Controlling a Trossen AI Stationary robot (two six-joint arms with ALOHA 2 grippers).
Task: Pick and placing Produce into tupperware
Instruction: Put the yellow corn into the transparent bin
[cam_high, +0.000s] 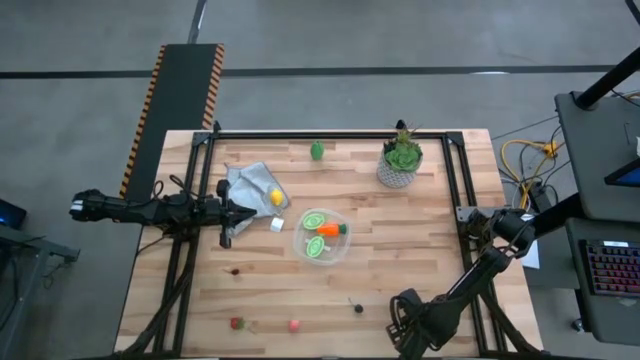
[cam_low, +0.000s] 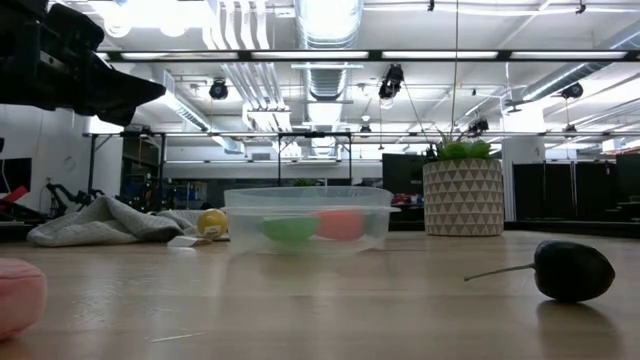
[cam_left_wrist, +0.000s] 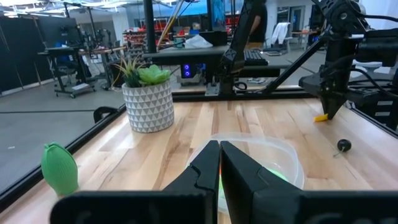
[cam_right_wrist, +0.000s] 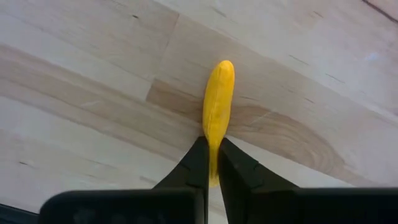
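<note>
Unlabelled tupperware (cam_high: 322, 237) (no legible writing)

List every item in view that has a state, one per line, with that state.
tupperware: lidless, upright, holding an orange piece and green pieces.
right gripper: shut on the yellow piece, above the table.
left gripper: fingers together, nothing between them, just short of the tupperware.
grey cloth: crumpled, a yellow fruit on it.
potted plant: upright.
dark stemmed fruit: lying loose on the table.
</note>
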